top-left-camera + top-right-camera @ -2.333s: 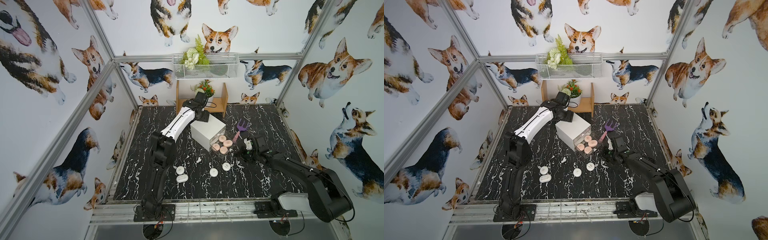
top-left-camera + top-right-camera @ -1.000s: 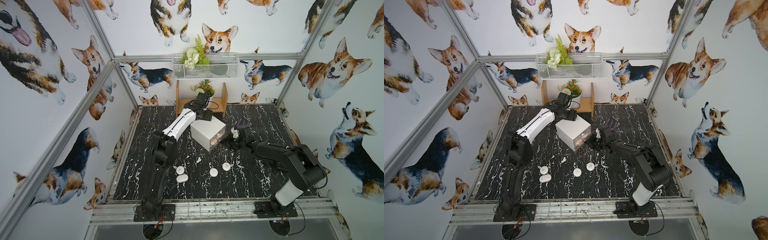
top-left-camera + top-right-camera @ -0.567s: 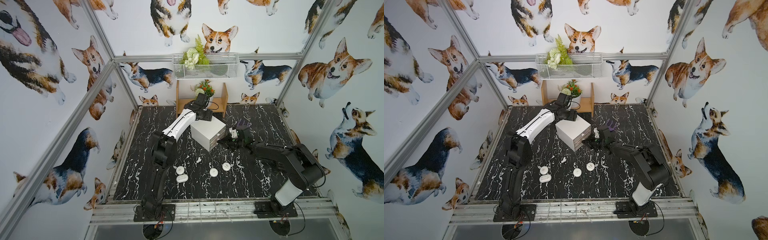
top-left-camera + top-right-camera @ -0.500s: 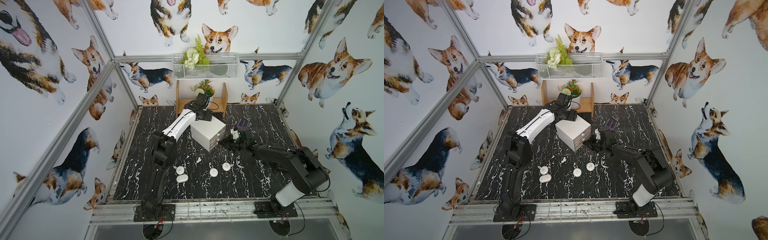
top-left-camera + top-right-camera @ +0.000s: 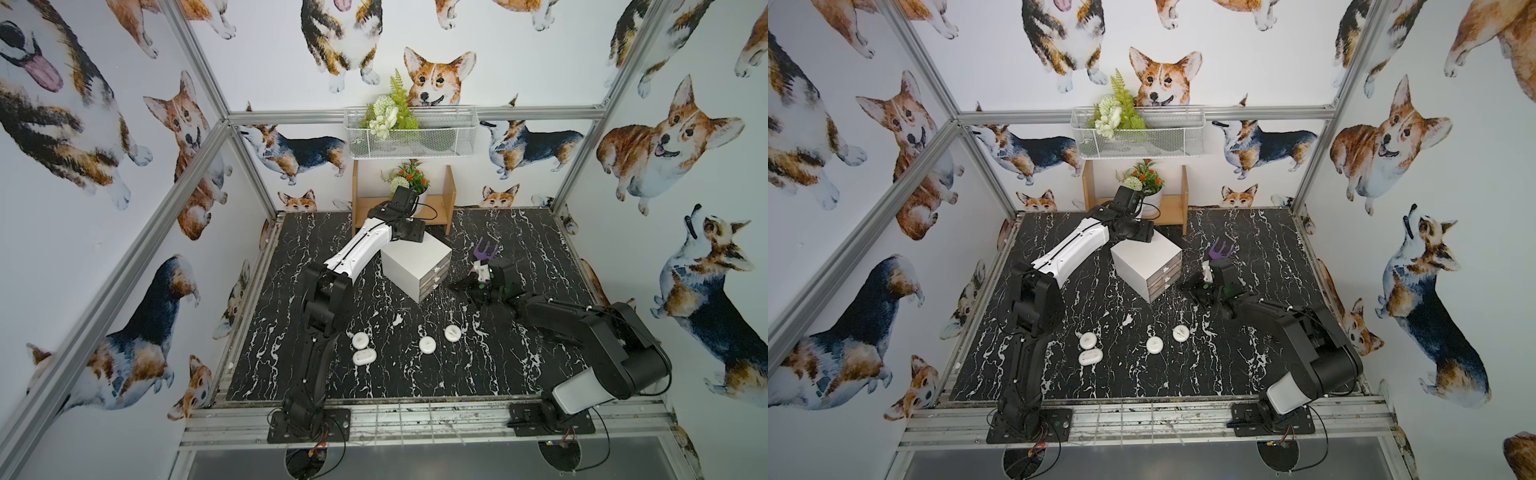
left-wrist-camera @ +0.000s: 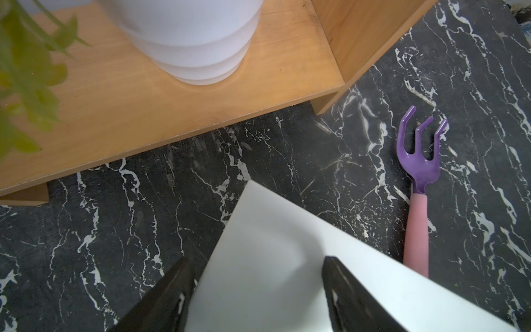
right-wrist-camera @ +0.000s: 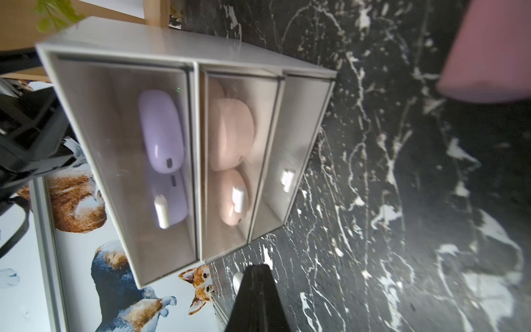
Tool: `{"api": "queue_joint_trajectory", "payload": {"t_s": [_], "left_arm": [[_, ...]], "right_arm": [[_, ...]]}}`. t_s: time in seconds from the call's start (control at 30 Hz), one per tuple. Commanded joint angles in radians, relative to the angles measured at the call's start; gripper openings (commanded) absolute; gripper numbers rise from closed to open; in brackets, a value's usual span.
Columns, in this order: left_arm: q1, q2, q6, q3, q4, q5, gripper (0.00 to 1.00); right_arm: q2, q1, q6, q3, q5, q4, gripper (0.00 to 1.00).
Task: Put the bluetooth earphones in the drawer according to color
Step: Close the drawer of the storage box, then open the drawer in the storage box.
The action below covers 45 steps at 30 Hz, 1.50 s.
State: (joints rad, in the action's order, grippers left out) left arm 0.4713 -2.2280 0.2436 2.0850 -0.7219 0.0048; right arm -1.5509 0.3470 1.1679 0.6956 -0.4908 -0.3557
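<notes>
White earphone cases (image 5: 360, 340), four of them, lie loose on the counter (image 5: 415, 386) in front of the drawer cabinet (image 5: 415, 257) and well apart from it, seen in both top views. Right wrist view, through the clear drawer fronts: purple cases (image 7: 161, 135) in the top drawer, pink cases (image 7: 230, 132) in the middle drawer, and the bottom drawer (image 7: 290, 155) apparently empty. All three drawers sit flush. Right hand (image 5: 457, 286) is close before the cabinet front, not touching it, jaws fully closed, nothing in them. Left hand (image 6: 254, 267) is at the cabinet's rear top corner, jaws about half apart, one over the white top and one just off its edge. It grips nothing that I can see and is probably steadying the box. Toy fork (image 5: 485, 251) lies just behind the right hand. Judgement: purple and pink look sorted, and the white set remains. The next move calls for drawing the bottom drawer out by its small handle, a fine catch, with the left hand keeping the light cabinet from sliding, then fetching the white cases one by one. Against the earliest frame: the middle drawer then stood pulled out, pink cases showing from above. It is now pushed home, and the right hand has come in closer to the cabinet front. White cases and left hand are unchanged.
</notes>
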Motion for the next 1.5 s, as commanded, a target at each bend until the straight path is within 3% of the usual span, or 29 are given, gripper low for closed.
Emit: {"api": "queue_joint_trajectory", "payload": {"t_s": [0.0,0.4,0.5,0.67,0.77,1.17,1.47], "left_arm": [[0.009,-0.027,-0.015,-0.020,-0.223,0.044,0.75],[0.009,-0.018,-0.019,-0.029,-0.226,0.040,0.75],[0.010,-0.015,-0.019,-0.037,-0.222,0.041,0.75],[0.009,-0.017,-0.017,-0.043,-0.214,0.044,0.75],[0.009,-0.021,-0.015,-0.042,-0.212,0.049,0.75],[0.009,-0.016,-0.015,-0.052,-0.213,0.050,0.75],[0.009,-0.022,-0.012,-0.051,-0.208,0.057,0.74]], "right_arm": [[-0.051,0.003,0.000,0.052,-0.015,-0.031,0.04],[-0.209,0.041,0.019,0.188,-0.029,-0.063,0.03],[-0.167,0.037,0.018,0.140,-0.020,-0.060,0.06],[-0.022,0.016,0.033,-0.007,0.017,-0.053,0.21],[0.009,0.015,0.059,-0.077,0.013,-0.088,0.23],[-0.196,0.011,0.178,-0.130,-0.038,-0.420,0.22],[-0.273,0.009,0.214,-0.107,-0.044,-0.510,0.22]]}}
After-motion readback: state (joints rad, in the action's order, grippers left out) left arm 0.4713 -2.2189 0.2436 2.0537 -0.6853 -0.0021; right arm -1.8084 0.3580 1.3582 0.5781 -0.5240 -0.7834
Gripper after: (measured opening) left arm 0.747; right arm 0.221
